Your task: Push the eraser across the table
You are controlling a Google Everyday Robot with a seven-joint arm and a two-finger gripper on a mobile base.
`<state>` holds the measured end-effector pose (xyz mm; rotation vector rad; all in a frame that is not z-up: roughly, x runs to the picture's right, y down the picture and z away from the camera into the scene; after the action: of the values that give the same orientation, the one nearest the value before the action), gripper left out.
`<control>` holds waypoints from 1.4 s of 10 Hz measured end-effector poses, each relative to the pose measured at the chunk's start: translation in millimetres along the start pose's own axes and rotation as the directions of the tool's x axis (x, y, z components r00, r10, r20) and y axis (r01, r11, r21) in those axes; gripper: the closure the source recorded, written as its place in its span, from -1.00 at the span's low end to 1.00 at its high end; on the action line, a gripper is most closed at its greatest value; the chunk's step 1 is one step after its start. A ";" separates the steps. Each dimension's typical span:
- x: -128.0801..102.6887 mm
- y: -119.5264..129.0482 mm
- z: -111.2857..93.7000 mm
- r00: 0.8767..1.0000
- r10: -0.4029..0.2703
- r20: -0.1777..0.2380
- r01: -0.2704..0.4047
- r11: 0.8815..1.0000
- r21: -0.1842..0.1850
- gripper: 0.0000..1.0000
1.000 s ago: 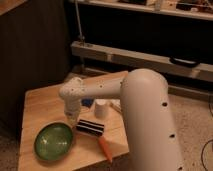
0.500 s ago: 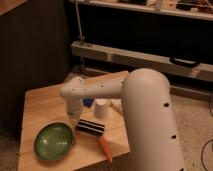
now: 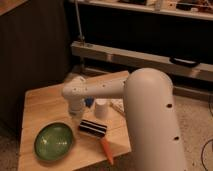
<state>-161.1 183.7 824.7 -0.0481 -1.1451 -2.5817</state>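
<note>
White and bulky, the robot arm [image 3: 150, 115] filled the right of my view, and over the last second it had hardly stirred. Its pincer gripper [image 3: 77, 111] hung low over the small light-brown plank-topped wooden table [image 3: 45, 102], near the middle of the top. Whether it was open or closed I could not tell. The round green bowl [image 3: 54, 141] sat close by, nearer the camera than the pincer. The small black oblong eraser [image 3: 93, 128] with pale stripes lay flat just beside the pincer, toward the front edge, slightly to the right of where it had been a second before. A small white cup [image 3: 102, 108] stood beside the pincer, just behind the eraser. An orange carrot-shaped object [image 3: 107, 151] lay farther off at the front edge. I judged the push had already started, since the eraser had shifted.
</note>
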 end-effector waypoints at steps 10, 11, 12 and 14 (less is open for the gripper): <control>-24.4 0.4 -0.7 0.999 0.029 0.033 -0.029 1.000 -0.004 0.95; -26.0 0.1 -1.0 0.999 0.031 0.035 -0.031 1.000 -0.004 0.95; -26.7 -0.1 -0.9 0.999 0.032 0.036 -0.032 0.999 -0.003 0.95; -26.8 0.3 -1.3 0.999 0.034 0.036 -0.034 0.999 -0.003 0.95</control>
<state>-135.4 189.8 819.8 -0.1139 -1.1435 -2.5621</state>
